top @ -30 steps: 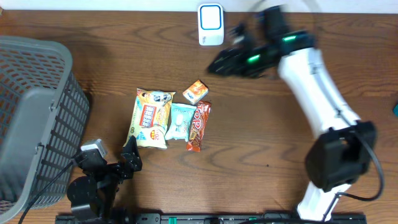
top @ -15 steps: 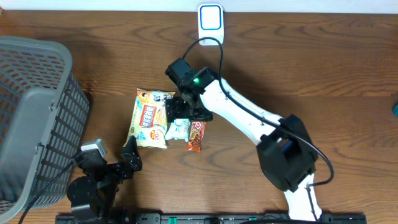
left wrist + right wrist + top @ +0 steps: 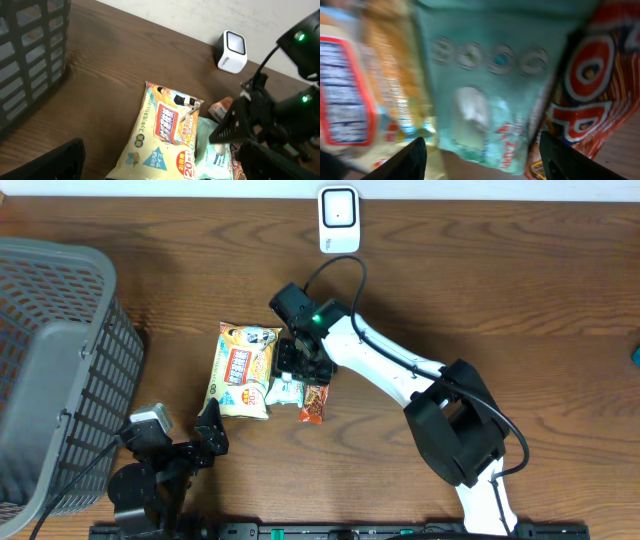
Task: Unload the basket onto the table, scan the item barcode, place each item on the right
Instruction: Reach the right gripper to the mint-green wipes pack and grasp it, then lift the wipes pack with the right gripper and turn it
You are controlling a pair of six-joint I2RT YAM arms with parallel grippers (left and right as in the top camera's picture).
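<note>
Change: the white right arm (image 3: 395, 368), raised at the upper right a second earlier, has been swung down to the frame centre. Everything else has been left where it was.

Overhead, right gripper (image 3: 300, 368): it is set at the frame centre over the pale teal plastic snack packet (image 3: 286, 390), which is judged to be the item picked for scanning.

Overhead, neighbours: the teal packet is flanked by a yellow printed snack bag (image 3: 240, 370) on its left and a red-orange bar wrapper (image 3: 316, 398) on its right. Their edges are touching, so a straight-down approach is called for.

Overhead, scanner: a white box-shaped barcode scanner (image 3: 339, 218) stands at the top centre, well apart from the packets. The item has yet to be carried to it.

Overhead, basket: a grey plastic mesh basket (image 3: 60, 360) is placed at the left edge, presumably for finished goods.

Overhead, left gripper (image 3: 208, 432): it is parked at the lower left with its fingers spread wide and nothing held, probably to be kept clear of the working arm.

Left wrist: the yellow bag is seen at the lower centre and the scanner at the upper right. The right gripper's dark fingers point down at the teal packet on the right.

Right wrist: the teal packet fills the blurred centre. The fingers (image 3: 412, 160) are held apart at the lower corners, astride the packet, and no clamping is seen yet. No barcode can be made out.
</note>
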